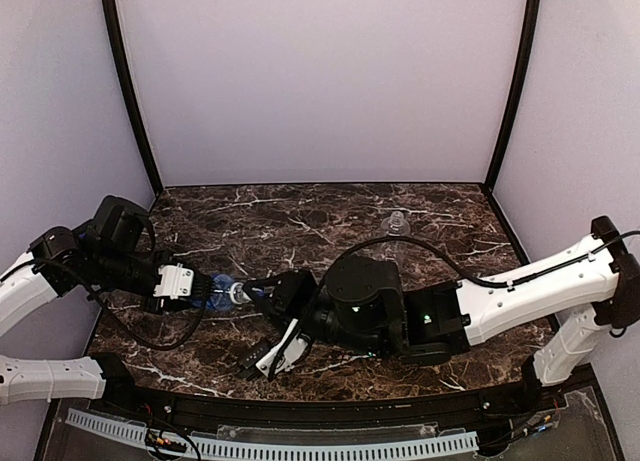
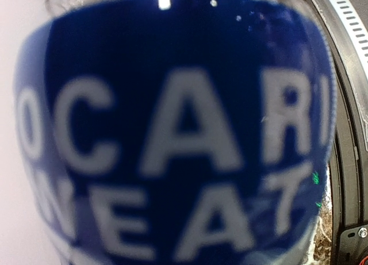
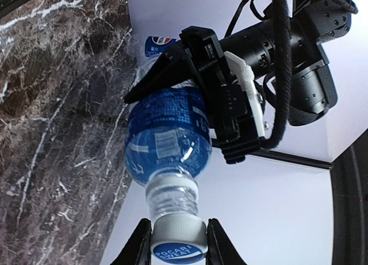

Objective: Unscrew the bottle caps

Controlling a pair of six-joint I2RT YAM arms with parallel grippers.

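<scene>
A clear bottle [image 1: 222,284] with a blue wrap label lies tilted above the table, held between both arms. My left gripper [image 1: 198,286] is shut on its body; the right wrist view shows those black fingers [image 3: 172,64] clamping the label. The label [image 2: 172,133] fills the left wrist view and hides the fingers there. My right gripper [image 1: 252,292] is shut on the white bottle cap [image 1: 240,293]. In the right wrist view the cap [image 3: 179,229], with its blue printed top, sits tight between my fingertips [image 3: 141,242]; the neck threads above it show.
A plain clear bottle [image 1: 397,222] stands at the back of the marble table [image 1: 250,221]. Another blue-labelled bottle [image 3: 156,43] shows behind the left gripper by the wall. A black rail [image 1: 300,413] runs along the near edge. Walls close three sides.
</scene>
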